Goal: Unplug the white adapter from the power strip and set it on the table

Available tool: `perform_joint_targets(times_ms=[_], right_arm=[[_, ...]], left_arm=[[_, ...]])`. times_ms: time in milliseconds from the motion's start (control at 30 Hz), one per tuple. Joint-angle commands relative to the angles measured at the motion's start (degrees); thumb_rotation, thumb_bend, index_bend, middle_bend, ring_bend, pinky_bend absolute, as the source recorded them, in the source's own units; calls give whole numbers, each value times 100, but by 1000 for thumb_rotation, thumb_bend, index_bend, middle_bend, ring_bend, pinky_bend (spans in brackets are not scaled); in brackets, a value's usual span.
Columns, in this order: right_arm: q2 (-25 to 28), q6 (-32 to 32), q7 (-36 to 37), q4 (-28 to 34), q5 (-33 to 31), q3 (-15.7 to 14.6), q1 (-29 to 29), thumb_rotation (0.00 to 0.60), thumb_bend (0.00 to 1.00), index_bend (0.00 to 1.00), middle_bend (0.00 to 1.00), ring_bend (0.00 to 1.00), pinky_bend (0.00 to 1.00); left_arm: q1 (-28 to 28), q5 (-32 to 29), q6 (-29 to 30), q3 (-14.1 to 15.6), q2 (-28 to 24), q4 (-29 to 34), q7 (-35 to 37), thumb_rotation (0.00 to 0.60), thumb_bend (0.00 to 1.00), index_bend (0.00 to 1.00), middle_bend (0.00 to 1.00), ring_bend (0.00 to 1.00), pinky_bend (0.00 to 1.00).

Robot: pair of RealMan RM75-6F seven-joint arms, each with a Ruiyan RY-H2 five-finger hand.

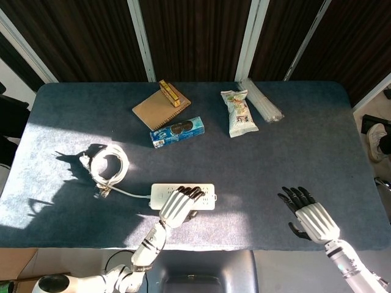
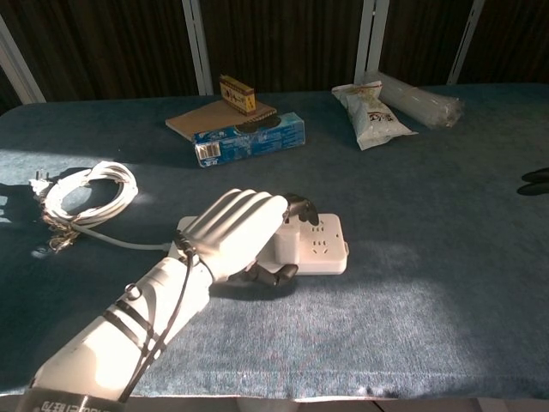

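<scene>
The white power strip (image 1: 208,196) (image 2: 328,245) lies near the table's front edge, its cord running left to a coiled white cable (image 1: 107,163) (image 2: 86,193). My left hand (image 1: 179,206) (image 2: 232,232) lies over the strip's left and middle part. Its fingers curl over the white adapter (image 2: 281,249) and the thumb presses the front side. Only a small white block of the adapter shows beneath the fingers. My right hand (image 1: 308,217) hovers over the table's front right, fingers spread, holding nothing. In the chest view only the right hand's dark fingertips (image 2: 536,182) show at the right edge.
A blue cookie box (image 1: 177,132) (image 2: 249,139), a brown notebook (image 1: 157,112) (image 2: 214,118) with a small yellow box (image 1: 170,93) (image 2: 238,93) on it, a snack bag (image 1: 238,113) (image 2: 373,103) and a clear plastic pack (image 1: 261,101) (image 2: 420,99) lie at the back.
</scene>
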State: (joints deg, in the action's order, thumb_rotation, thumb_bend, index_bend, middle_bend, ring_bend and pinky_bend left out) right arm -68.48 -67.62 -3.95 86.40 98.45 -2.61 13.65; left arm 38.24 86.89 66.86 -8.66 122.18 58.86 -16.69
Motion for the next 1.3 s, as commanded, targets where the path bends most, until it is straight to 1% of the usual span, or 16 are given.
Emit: perform_joint_targets(times_ms=[33, 133, 333, 567, 733, 867, 1133, 1300], right_arm=[[-430, 212, 310, -338, 356, -60, 375, 600, 721, 28, 65, 0, 0], [-750, 237, 566, -568, 534, -61, 600, 600, 817, 45, 83, 0, 0], [-1311, 595, 848, -924, 546, -72, 1006, 600, 874, 62, 105, 0, 0], [-1971, 904, 823, -1130, 401, -8, 1343, 600, 980, 87, 124, 0, 0], [-2333, 906, 835, -1260, 409, -23, 1507, 600, 995, 91, 125, 0, 0], [-2470, 885, 846, -1293, 321, -27, 1554, 600, 995, 91, 125, 0, 0], [-2542, 1293, 523, -1243, -25, -83, 1677, 600, 995, 92, 128, 0, 0], [-2517, 1382, 341, -1128, -195, -101, 1702, 600, 994, 92, 128, 0, 0]], left_arm=[[12, -4, 30, -1, 43, -43, -17, 600, 374, 321, 398, 372, 478], [12, -33, 49, -14, 80, -61, -21, 600, 373, 321, 397, 372, 476], [17, -20, 130, -5, 133, -64, -16, 600, 374, 320, 394, 372, 472], [42, -63, 94, -7, 157, -9, -133, 600, 373, 318, 394, 371, 470], [50, -56, 122, -4, 139, 55, -171, 600, 372, 316, 393, 370, 466], [43, -66, 147, -16, 88, 121, -203, 600, 373, 317, 393, 370, 466], [29, -56, 171, 23, 18, 241, -242, 600, 374, 329, 410, 370, 470], [0, -73, 176, 44, -45, 345, -260, 600, 372, 348, 430, 381, 487]])
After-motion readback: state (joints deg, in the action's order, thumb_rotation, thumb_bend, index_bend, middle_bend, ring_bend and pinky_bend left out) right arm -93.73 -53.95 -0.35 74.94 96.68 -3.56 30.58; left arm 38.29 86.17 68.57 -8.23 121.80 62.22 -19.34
